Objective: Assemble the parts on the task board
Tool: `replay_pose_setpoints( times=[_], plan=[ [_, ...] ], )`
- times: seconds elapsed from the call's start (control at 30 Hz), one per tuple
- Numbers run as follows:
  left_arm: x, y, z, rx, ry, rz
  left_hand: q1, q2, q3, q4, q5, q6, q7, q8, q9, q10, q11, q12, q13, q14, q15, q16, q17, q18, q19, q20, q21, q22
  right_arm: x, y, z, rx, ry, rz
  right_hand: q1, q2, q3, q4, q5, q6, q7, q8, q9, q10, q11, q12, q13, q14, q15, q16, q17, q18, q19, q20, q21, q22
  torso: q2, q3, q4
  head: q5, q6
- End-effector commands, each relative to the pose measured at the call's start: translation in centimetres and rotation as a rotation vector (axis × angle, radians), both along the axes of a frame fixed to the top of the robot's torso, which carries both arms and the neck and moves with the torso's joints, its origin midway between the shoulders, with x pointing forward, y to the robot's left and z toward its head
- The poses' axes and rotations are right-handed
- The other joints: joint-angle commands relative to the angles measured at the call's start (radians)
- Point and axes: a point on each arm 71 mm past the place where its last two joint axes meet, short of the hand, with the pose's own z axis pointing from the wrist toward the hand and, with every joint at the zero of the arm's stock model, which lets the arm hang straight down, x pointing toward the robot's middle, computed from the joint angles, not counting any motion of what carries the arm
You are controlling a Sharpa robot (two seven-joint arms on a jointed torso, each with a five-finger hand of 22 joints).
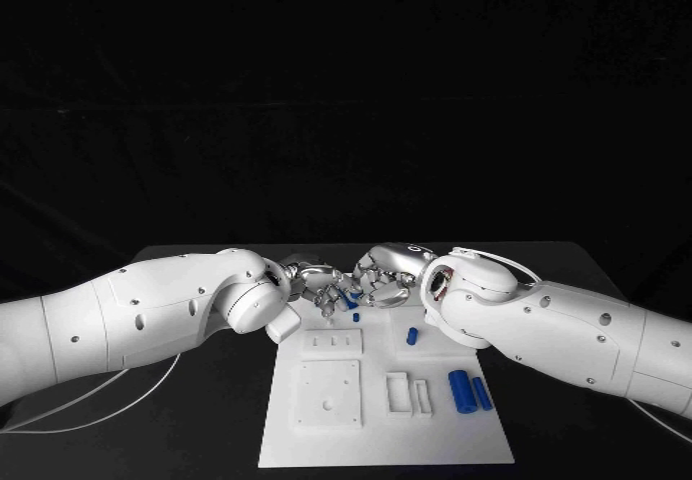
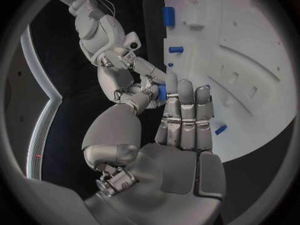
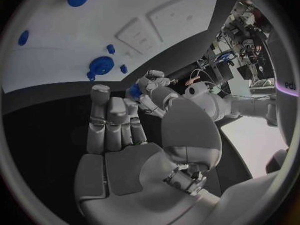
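Two silver robot hands meet fingertip to fingertip over the far edge of the white plastic task board (image 1: 433, 440). The left robot hand (image 1: 315, 283) holds one small blue part (image 1: 351, 297) as the right robot hand lets go of it.

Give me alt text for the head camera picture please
Two white robot arms meet above the far end of a white task board, the left hand and right hand fingertip to fingertip around a small blue part. More blue parts lie on the board.
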Motion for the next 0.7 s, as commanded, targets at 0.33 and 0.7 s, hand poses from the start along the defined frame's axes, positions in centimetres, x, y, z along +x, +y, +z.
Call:
replay_pose_setpoints(
  times=[0.33, 0.7],
  plan=[
    [0.2, -0.1, 0.6, -0.009, -0.067, 0.021, -0.071, -0.007, 0.012, -0.051, 0.176, 0.133, -0.091, 0.042, 0.102, 0.049, -0.038, 0.103, 0.052, 0.053, -0.053, 0.102, 0.022, 0.012, 0.049, -0.1, 0.078, 0.013, 0.6, -1.7, 0.0, 0.085, -0.001, -0.037, -0.053, -0.028, -0.158, -0.053, 0.03, -0.119, 0.053, -0.063, -0.032, -0.051, 0.044, -0.03, -0.025, -0.033, 0.043, -0.022, 0.0, 0.031, -0.046, 0.005, -0.027, 0.011, 0.0, 0.0008, 0.0007, 0.0, 0.002],
    [0.4, 0.9, 0.2, 0.108, -0.066, 0.013, -0.098, -0.008, 0.019, -0.073, 0.245, 0.162, -0.107, 0.049, 0.166, 0.05, -0.056, 0.172, 0.1, 0.065, -0.074, 0.154, 0.031, 0.009, 0.057, -0.121, 0.115, 0.006, 2.3, -7.7, 0.5, 0.342, 0.064, -0.171, -0.165, -0.083, -0.227, 0.01, 0.002, -0.161, 0.068, -0.075, -0.032, -0.115, 0.06, -0.049, -0.05, -0.101, 0.059, -0.065, -0.016, 0.031, -0.116, 0.032, -0.084, -0.004, -0.002, 0.0014, -0.0025, 0.008, -0.001]
  ],
)
